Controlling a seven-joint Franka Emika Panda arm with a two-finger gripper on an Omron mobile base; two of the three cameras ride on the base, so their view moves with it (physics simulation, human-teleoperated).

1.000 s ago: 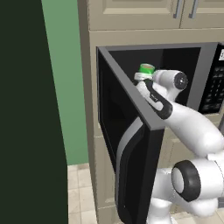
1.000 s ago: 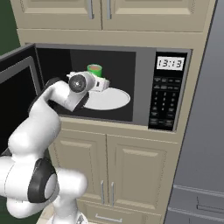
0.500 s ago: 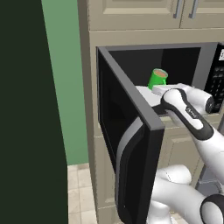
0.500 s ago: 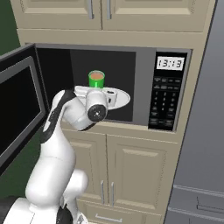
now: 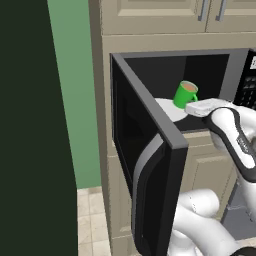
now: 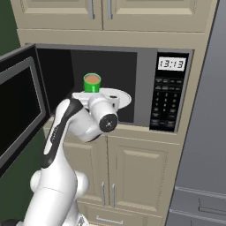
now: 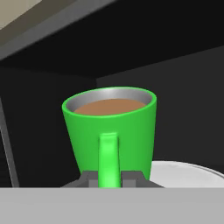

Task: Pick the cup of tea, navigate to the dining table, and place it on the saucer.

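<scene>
Since earlier, the gripper [image 7: 109, 178] has drawn the cup of tea [image 7: 110, 133] outward.

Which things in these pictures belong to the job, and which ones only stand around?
Belong to the job:
- cup of tea, held by its handle
- gripper, shut on that handle

Only standing around:
- microwave, its door open
- white turntable plate
- cabinet doors below

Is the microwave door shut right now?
No, the microwave door stands swung wide open, and the cup of tea shows in the open cavity above the white turntable plate.
</scene>
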